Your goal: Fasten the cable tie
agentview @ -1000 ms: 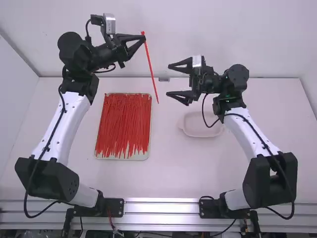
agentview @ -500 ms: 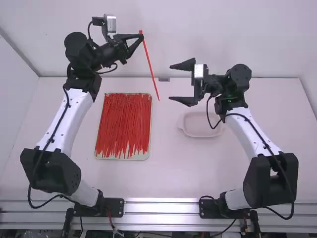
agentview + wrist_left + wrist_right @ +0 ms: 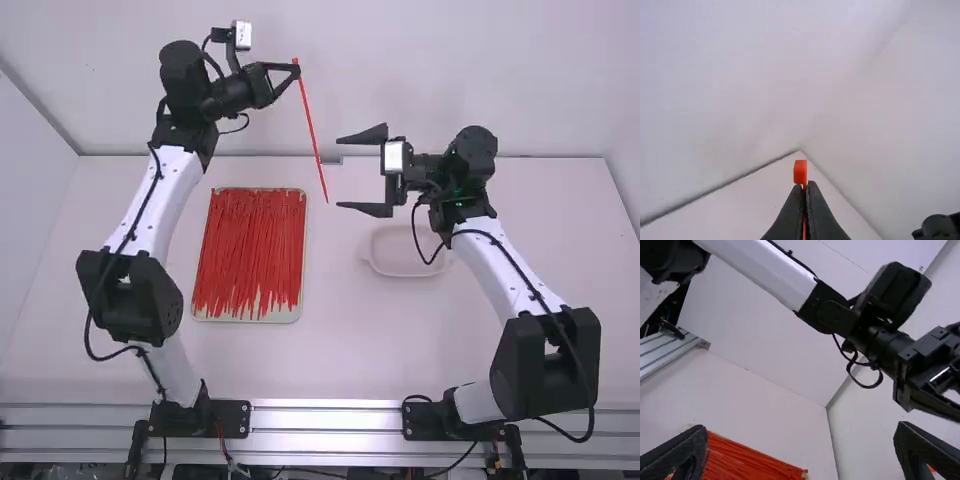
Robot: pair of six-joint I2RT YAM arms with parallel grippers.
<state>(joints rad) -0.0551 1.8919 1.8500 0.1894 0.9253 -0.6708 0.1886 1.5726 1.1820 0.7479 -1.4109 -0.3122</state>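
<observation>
High view. You are looking down on a white table [image 3: 340,340] enclosed by plain white panels: a back wall [image 3: 450,60] along its far edge, a left side wall [image 3: 25,150] and a right side wall [image 3: 628,190] at its two side edges. A slotted aluminium rail [image 3: 330,412] runs along the table's near edge. The light is even, with only soft shadows. Left wrist view. Two white walls meet the surface at a corner [image 3: 799,151].
</observation>
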